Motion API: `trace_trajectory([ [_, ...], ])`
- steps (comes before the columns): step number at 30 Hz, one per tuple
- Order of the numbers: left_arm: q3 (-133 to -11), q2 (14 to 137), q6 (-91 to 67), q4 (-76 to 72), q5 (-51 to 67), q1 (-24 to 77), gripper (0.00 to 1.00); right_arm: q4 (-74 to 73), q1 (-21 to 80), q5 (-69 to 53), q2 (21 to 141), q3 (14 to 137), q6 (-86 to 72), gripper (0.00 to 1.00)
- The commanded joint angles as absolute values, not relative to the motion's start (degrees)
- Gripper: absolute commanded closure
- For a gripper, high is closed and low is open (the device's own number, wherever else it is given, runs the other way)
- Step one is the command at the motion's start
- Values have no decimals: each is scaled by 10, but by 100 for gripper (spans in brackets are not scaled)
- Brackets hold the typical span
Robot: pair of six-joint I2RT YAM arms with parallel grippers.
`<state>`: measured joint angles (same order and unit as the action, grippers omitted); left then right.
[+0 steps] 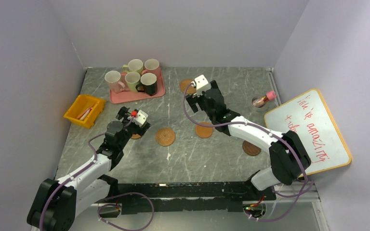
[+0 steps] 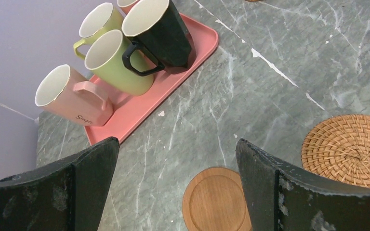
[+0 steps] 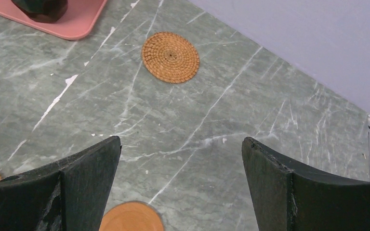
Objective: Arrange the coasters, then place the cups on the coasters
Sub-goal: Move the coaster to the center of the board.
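Note:
Five cups stand together on the pink tray (image 1: 137, 95) at the back left: two pink (image 1: 113, 79), two yellow-green (image 1: 132, 81), one black (image 1: 149, 83). Coasters lie scattered: a woven one (image 1: 165, 136) at mid-table, an orange one (image 1: 204, 130), a dark brown one (image 1: 251, 148), and a woven one (image 1: 187, 85) at the back. My left gripper (image 2: 177, 144) hangs open above a wooden coaster (image 2: 217, 199), a woven coaster (image 2: 351, 149) to its right. My right gripper (image 3: 180, 140) is open over bare table, between the woven coaster (image 3: 170, 57) and the orange coaster (image 3: 131, 217).
A yellow bin (image 1: 84, 110) sits at the left edge. A whiteboard (image 1: 308, 130) leans at the right, with a small pink-lidded jar (image 1: 262, 100) beside it. Walls close in the table on three sides.

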<state>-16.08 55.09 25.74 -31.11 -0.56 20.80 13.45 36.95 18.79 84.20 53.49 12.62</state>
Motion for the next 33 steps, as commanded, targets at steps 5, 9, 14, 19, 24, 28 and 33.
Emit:
trace_trajectory([
  [5, -167, 547, 249, -341, -6, 205, 4, 144, 363, 192, 867, 548, 132, 0],
  [9, -169, 550, 249, -338, -5, 205, 4, 103, 363, 160, 890, 567, 147, 0],
  [14, -170, 556, 250, -335, -5, 204, 4, 15, 363, 70, 924, 606, 167, 0],
  [19, -172, 561, 251, -334, -5, 204, 4, -26, 363, 41, 942, 621, 192, 0],
  [24, -171, 566, 251, -335, 1, 204, 4, -105, 363, 52, 963, 654, 236, 0],
  [28, -173, 572, 251, -333, 4, 204, 4, -135, 362, 60, 963, 652, 256, 0],
  [33, -172, 570, 251, -333, 8, 204, 4, -123, 353, 80, 961, 615, 270, 0],
])
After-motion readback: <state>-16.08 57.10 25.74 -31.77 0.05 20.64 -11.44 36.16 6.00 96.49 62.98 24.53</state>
